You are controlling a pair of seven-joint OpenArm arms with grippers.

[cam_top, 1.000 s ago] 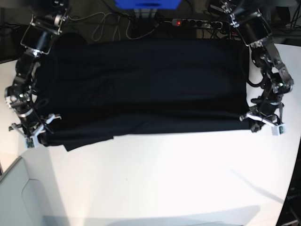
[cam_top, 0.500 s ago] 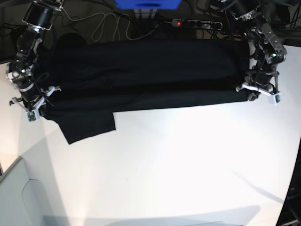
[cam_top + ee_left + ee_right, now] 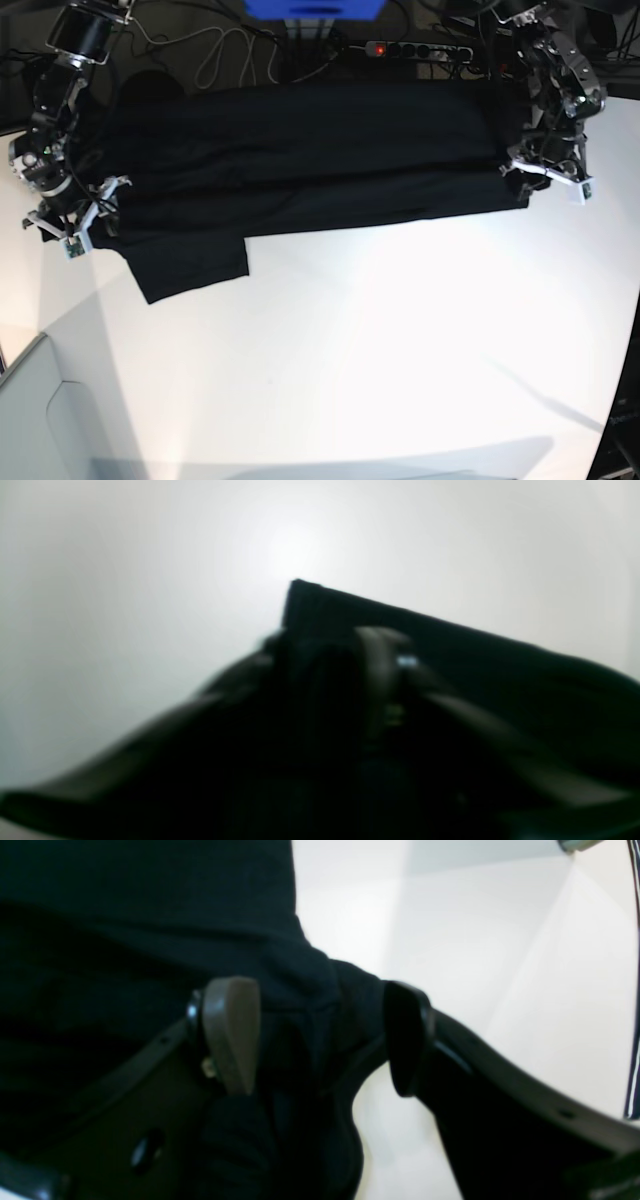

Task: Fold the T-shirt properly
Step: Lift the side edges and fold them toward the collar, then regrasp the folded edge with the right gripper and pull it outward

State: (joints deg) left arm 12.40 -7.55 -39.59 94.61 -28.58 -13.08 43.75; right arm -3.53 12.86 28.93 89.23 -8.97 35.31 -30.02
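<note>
- Base view: the T-shirt [image 3: 300, 160] lies flat across the far half of the white desk [image 3: 380, 350] as a long black band, plain side up, with one sleeve [image 3: 190, 265] jutting toward the near side at the view's left.
- A second ago the cloth's near edge reached further down the desk and only a bit of the sleeve stuck out; half a second ago the sleeve had already dropped out, and the band's near edge has since crept a little further back.
- Both arms have drawn back with it: the right claw [image 3: 75, 215] sits higher on the left edge than a second ago, and the left claw [image 3: 545, 175] has climbed up the right edge.
- Right wrist view: the right claw [image 3: 320, 1035] now stands wide open, its tan finger pad [image 3: 231, 1032] on one side and dark finger [image 3: 405, 1037] on the other, with a bunched fold of the T-shirt [image 3: 150, 915] lying loose in the gap, not pinched.
- Left wrist view: blurred; the left claw [image 3: 350, 690] is a dark shape over a corner of the T-shirt [image 3: 450, 645], and I cannot tell how far it is parted or whether it grips the cloth.
- Behind the cloth, a power strip [image 3: 420, 48] lies at the back edge.
</note>
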